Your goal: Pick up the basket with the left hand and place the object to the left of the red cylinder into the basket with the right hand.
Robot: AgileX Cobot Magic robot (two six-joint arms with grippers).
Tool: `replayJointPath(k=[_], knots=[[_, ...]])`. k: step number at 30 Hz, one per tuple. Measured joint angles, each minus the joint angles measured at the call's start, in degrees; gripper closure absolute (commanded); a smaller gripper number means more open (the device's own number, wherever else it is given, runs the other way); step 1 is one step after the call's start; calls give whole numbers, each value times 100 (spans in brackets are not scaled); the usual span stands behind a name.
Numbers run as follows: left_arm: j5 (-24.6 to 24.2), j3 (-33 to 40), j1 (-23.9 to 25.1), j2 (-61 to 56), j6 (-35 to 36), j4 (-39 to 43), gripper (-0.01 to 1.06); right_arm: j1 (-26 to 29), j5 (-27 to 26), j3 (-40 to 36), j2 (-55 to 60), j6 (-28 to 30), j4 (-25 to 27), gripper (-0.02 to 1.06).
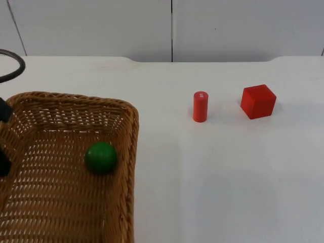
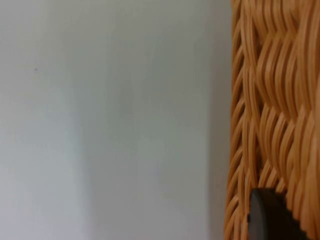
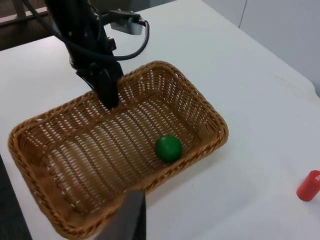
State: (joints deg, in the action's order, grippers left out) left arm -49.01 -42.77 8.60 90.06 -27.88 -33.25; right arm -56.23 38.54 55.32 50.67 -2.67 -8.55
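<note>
Top view: green ball (image 1: 100, 157) lies in the wicker basket (image 1: 129, 152) at the table's (image 1: 212, 177) left edge.
Left gripper (image 3: 106, 90) clamps the basket's rim, best held level; right gripper's state cannot be told.

Top view: fixed, looking down and forward over my table (image 1: 212, 192) toward the wall (image 1: 101, 25).
Left wrist view: pressed close against my basket (image 2: 275, 100).
Right wrist view: high, looking down from farther off.
Shared: basket, ball (image 3: 168, 148), cylinder (image 1: 200, 106).

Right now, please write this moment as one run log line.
left gripper: on basket rim | green ball: in basket | red cylinder: upright on table
</note>
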Motion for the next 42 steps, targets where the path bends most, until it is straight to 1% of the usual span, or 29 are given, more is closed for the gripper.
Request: replayJointPath(k=[3, 4, 5, 7, 8, 9, 12, 13, 16, 19, 24, 26, 27, 28, 30, 31, 32, 33, 34, 36, 37, 39, 42], knots=[[22, -387, 0, 661, -154, -212, 105, 0, 0, 0, 0, -24, 0, -1], [22, -538, 0, 835, -179, -284, 105, 0, 0, 0, 0, -24, 0, -1], [22, -538, 0, 835, -179, -284, 105, 0, 0, 0, 0, -24, 0, -1], [22, -840, -39, 1230, -243, -384, 105, 0, 0, 0, 0, -24, 0, -1], [37, -1100, -148, 1472, -277, -419, 105, 0, 0, 0, 0, -24, 0, -1], [37, -1100, -148, 1472, -277, -419, 105, 0, 0, 0, 0, -24, 0, -1], [37, -1583, -431, 1964, -315, -560, 105, 0, -11, 0, 0, -33, 0, -1], [37, -1583, -431, 1964, -315, -560, 105, 0, -11, 0, 0, -33, 0, -1], [68, -2069, -757, 2392, -324, -650, 105, 0, -11, 0, 0, -33, 0, -1], [108, -2209, -838, 2572, -324, -757, 105, 0, -23, 0, 0, -33, 0, -1], [265, -2239, -839, 2775, -324, -886, 104, 0, -45, -12, 0, -33, 0, -1], [302, -2239, -839, 2806, -324, -912, 96, 0, -45, -12, 0, -33, 0, -1], [302, -2239, -839, 2806, -324, -912, 88, 0, -45, -12, 0, -33, 0, -1], [308, -2239, -839, 2806, -324, -920, 88, 0, -45, -12, 0, -33, 0, -1], [319, -2239, -839, 2806, -324, -965, 69, 0, -45, -12, 0, -47, 0, -1], [319, -2239, -839, 2806, -324, -983, 58, 0, -45, -12, 0, -47, 0, -1], [319, -2239, -839, 2806, -324, -983, 42, 0, -45, -12, 0, -47, 0, -1], [319, -2239, -839, 2806, -324, -994, 42, 0, -45, -12, 0, -47, 0, -1], [319, -2239, -839, 2806, -324, -994, 33, 0, -45, -12, 0, -47, 0, -1], [319, -2239, -839, 2806, -324, -994, 22, 0, -45, -12, 0, -47, 0, -1], [319, -2239, -839, 2806, -324, -994, 22, 0, -48, -12, 0, -47, 0, -1], [319, -2239, -839, 2748, -324, -931, 16, 0, -70, -12, 0, -47, 0, -1], [333, -2239, -839, 2579, -324, -806, 16, 0, -70, -12, 0, -47, 0, -1]])
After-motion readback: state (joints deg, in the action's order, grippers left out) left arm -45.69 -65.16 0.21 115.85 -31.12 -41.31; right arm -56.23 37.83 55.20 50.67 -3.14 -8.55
